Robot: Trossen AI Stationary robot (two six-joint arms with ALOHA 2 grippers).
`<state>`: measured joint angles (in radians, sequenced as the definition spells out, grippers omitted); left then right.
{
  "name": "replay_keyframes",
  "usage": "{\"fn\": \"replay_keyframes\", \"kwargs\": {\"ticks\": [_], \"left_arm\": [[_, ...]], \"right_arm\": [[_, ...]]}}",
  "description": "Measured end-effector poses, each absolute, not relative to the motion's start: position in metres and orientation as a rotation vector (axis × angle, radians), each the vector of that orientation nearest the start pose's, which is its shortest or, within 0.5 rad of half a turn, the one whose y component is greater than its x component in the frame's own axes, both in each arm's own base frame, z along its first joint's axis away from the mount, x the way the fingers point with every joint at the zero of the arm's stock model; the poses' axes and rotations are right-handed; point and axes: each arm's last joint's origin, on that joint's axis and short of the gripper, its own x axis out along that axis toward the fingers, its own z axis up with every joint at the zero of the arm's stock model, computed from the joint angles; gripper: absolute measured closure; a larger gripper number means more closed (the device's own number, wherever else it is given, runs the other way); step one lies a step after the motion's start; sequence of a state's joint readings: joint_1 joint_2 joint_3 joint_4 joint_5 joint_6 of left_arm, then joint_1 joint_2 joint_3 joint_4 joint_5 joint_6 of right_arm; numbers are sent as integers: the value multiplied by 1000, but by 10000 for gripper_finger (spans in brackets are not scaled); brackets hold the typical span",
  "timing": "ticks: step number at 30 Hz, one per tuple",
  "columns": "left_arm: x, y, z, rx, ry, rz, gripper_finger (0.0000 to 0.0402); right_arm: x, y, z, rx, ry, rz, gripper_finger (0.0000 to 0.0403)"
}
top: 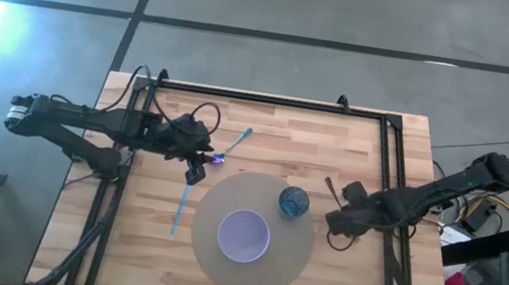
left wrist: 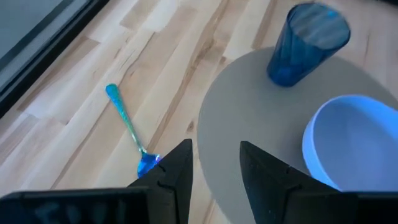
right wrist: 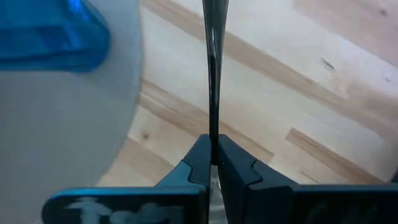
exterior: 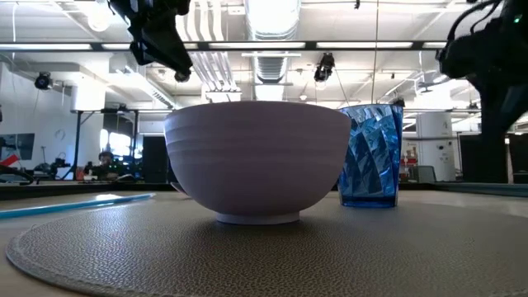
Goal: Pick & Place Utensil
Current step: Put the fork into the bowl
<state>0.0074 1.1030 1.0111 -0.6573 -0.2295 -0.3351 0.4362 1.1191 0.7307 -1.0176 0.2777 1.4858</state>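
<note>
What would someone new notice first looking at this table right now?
Probably the pale lavender bowl on the round grey placemat at mid-table, with the blue faceted cup beside it on the mat. Next, the right pincer, just off the mat's right edge, shut on a thin dark utensil. The left pincer hovers open by a blue spoon on the wood left of the mat.
</note>
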Motion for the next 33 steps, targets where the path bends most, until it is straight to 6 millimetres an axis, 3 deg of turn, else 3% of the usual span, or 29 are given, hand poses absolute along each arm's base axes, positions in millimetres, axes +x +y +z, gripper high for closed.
{"fn": "replay_keyframes", "kwargs": {"ticks": [8,16,23,33], "left_arm": [[226,8,316,-234,631,334,277],[234,8,319,-232,572,314,277],[242,8,316,-221,558,305,277],[254,7,313,-192,537,268,277]], "right_arm": [[146,57,233,741,938,-718,392],[154,56,274,586,770,-630,392],[174,62,308,393,687,-583,392],[221,81,324,180,676,-589,392]]}}
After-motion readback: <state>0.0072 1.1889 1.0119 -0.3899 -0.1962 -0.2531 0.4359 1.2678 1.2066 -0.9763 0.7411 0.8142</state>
